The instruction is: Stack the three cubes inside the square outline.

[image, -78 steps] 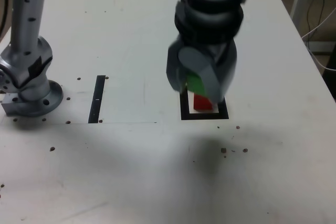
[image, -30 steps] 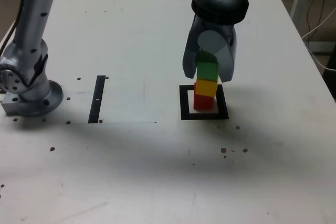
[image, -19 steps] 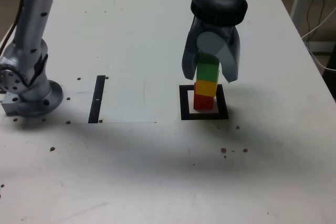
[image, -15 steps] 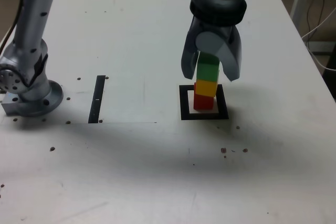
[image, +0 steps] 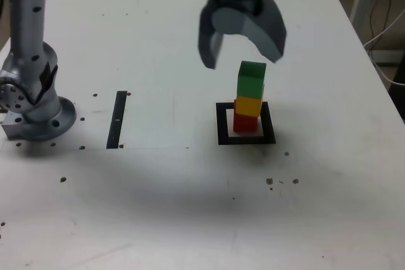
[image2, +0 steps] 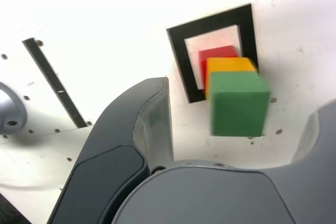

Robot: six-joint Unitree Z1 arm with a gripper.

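Three cubes form one stack inside the outline (image: 268,138): red (image: 245,124) at the base, yellow (image: 249,106) in the middle, green (image: 251,83) on top. The gripper (image: 243,61) is open and holds nothing. The step in hand is judged to be the retreat. Keep the jaws wide; raise them clear of green before any sideways travel or closing. The wrist view hides most of red and yellow behind green; the exterior view blurs the fingers.
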